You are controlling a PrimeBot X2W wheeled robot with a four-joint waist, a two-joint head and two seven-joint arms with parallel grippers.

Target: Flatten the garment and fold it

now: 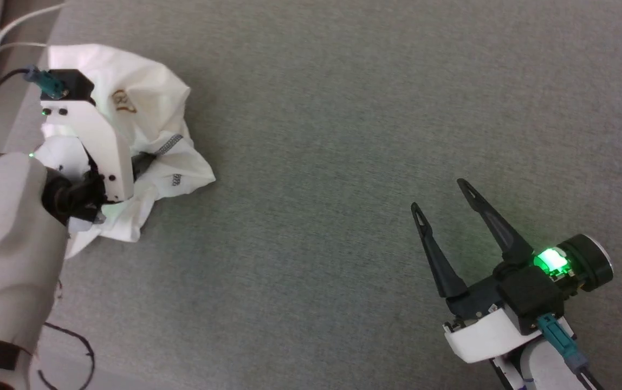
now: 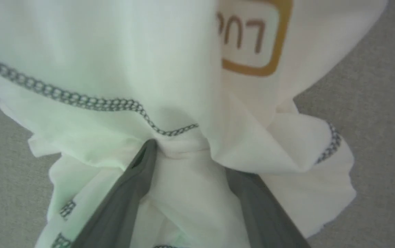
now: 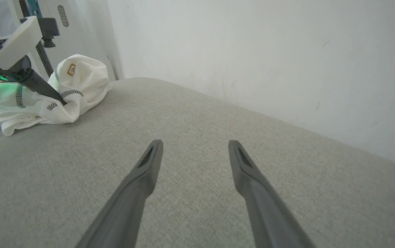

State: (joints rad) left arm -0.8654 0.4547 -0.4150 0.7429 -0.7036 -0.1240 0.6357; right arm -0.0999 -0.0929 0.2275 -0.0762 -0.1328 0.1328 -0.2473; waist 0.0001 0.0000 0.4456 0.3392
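Left gripper (image 2: 189, 155) first: my two fingers stand apart, pushed into the garment (image 2: 115, 51), with a bunch of white cloth lying between them. One fingertip shows bare in the left wrist view and the other is tucked under a fold. I see no pinch, so I judge nothing is gripped yet. My right gripper (image 1: 438, 195) hangs with its fingers spread too, holding nothing, over bare grey surface (image 1: 343, 135), well apart from the cloth.

The garment (image 1: 148, 108) sits in a crumpled heap at the far left of the surface, close to its edge, under and around my left gripper (image 1: 143, 162). Zigzag seams run every way across it and the tan label faces up near the top of the heap. No sleeve, hem or collar is laid out that I can pick out.

By my reckoning the task has barely begun. Nothing is flattened and nothing is folded. What's left is nearly all of it: take hold, spread the cloth out flat, smooth it, then make the folds.
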